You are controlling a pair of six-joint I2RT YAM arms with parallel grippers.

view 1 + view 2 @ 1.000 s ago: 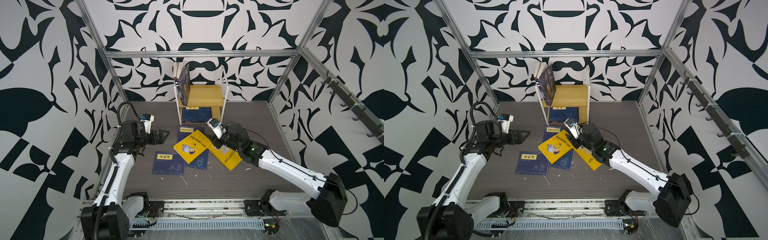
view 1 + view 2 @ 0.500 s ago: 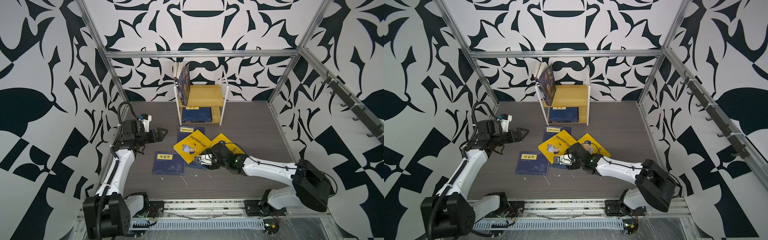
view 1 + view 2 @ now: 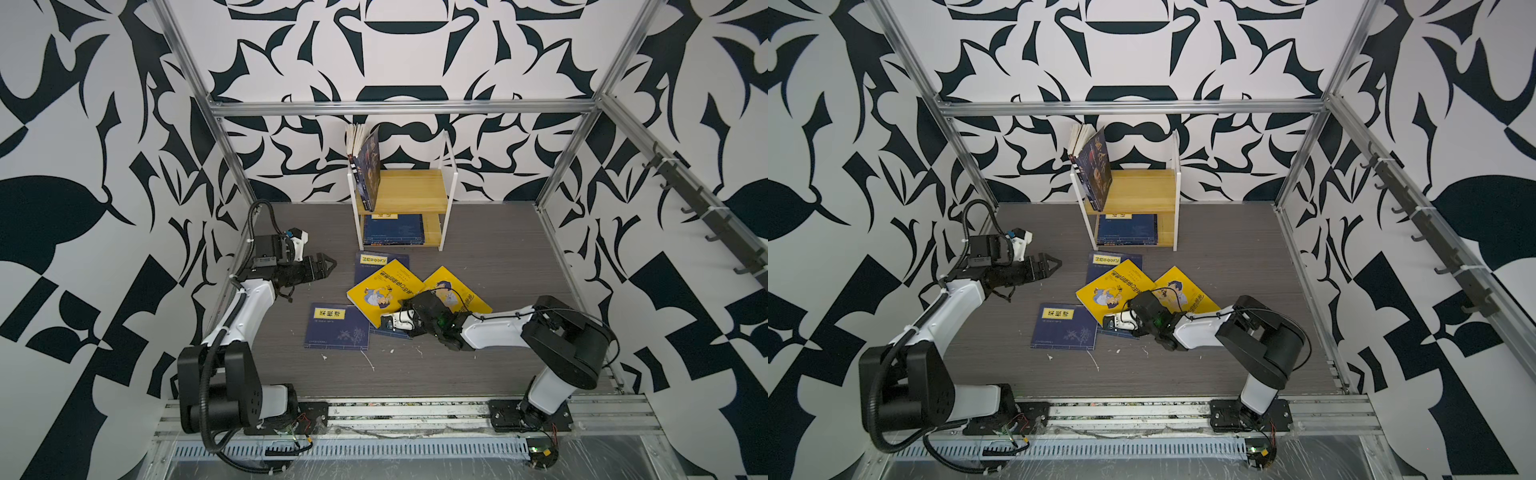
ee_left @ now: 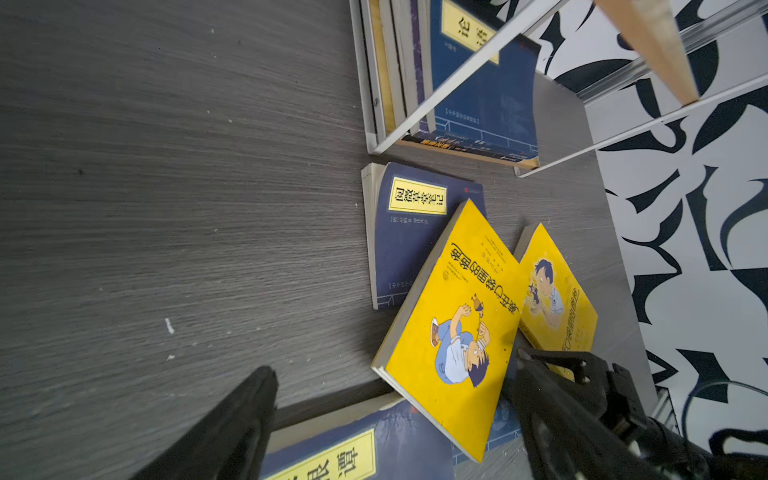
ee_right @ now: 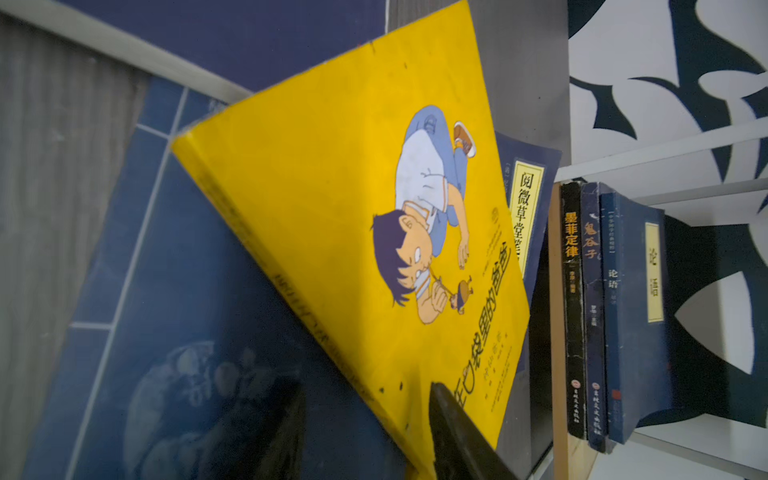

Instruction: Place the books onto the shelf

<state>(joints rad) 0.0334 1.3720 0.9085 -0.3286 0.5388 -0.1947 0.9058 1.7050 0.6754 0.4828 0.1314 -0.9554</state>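
presently: left tool (image 3: 329, 265) hung above the desk (image 3: 498, 257), jaws wide, empty. right tool (image 5: 365, 388), jaws partly apart, straddled a corner of the yellow book (image 3: 384, 291), which lay on navy books (image 3: 374, 272) before the shelf (image 3: 409, 195).

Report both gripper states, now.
Left gripper: open, empty.
Right gripper: open, jaws astride the yellow book edge, not clamped.

Bright, even light; wrist views' near edges perhaps blurred.
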